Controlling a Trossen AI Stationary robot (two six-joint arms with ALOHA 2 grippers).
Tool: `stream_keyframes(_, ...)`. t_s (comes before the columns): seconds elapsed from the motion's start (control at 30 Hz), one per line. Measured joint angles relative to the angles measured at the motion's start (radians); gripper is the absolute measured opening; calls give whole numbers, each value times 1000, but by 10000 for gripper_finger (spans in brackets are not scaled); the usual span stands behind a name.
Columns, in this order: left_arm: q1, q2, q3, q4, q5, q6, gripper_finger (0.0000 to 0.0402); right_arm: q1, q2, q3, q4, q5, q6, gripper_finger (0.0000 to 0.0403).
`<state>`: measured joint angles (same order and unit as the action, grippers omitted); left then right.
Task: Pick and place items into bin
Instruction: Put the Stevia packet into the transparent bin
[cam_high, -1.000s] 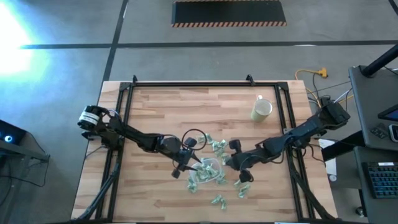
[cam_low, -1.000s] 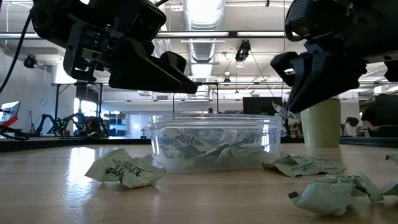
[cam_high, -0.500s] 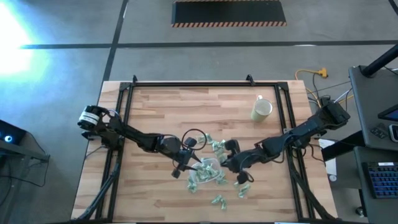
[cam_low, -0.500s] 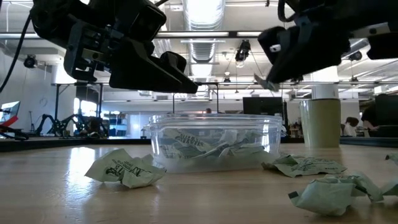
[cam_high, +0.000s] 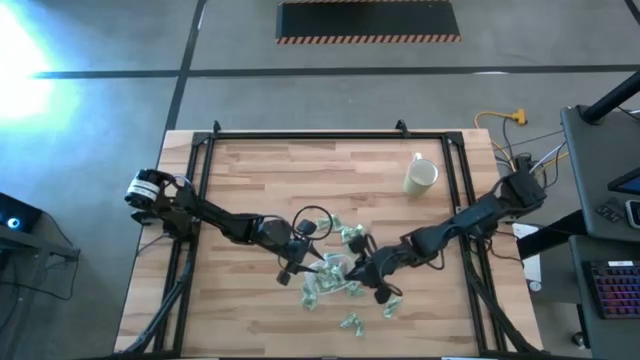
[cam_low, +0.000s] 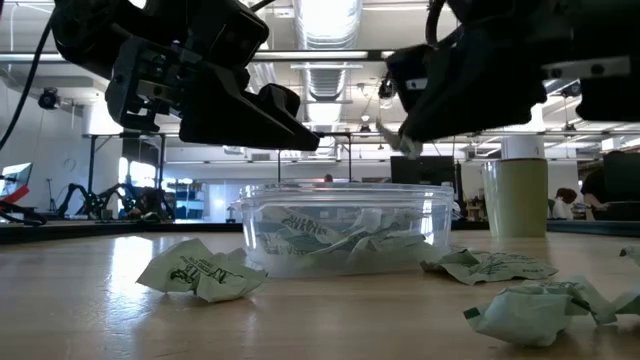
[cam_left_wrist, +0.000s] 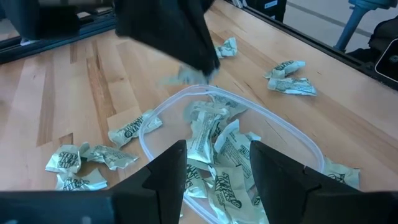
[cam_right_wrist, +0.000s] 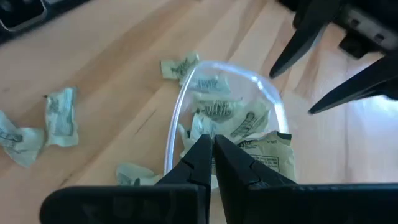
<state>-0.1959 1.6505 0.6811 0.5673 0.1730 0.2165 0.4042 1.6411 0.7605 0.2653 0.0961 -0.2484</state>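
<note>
Item (cam_right_wrist: 266, 151) in right pincer (cam_right_wrist: 213, 142), seemingly over bin (cam_right_wrist: 177, 112)

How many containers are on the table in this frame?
2: the clear bin near the middle of the table, and the cream mug toward its far right corner. None appears hidden.

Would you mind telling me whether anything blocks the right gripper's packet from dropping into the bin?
Nothing visible does. The right gripper, shut on a packet, hangs over the bin; the open left gripper hovers opposite.
</note>
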Motion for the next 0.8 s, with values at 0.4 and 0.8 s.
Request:
stream_keyframes(0.4, 0, 0, 0, -1, 0, 0, 160, 0, 32, 18, 8, 7, 17, 10)
stream_keyframes(0.8, 0, 0, 0, -1, 0, 0, 160, 1, 32, 18, 11, 0, 38, 81)
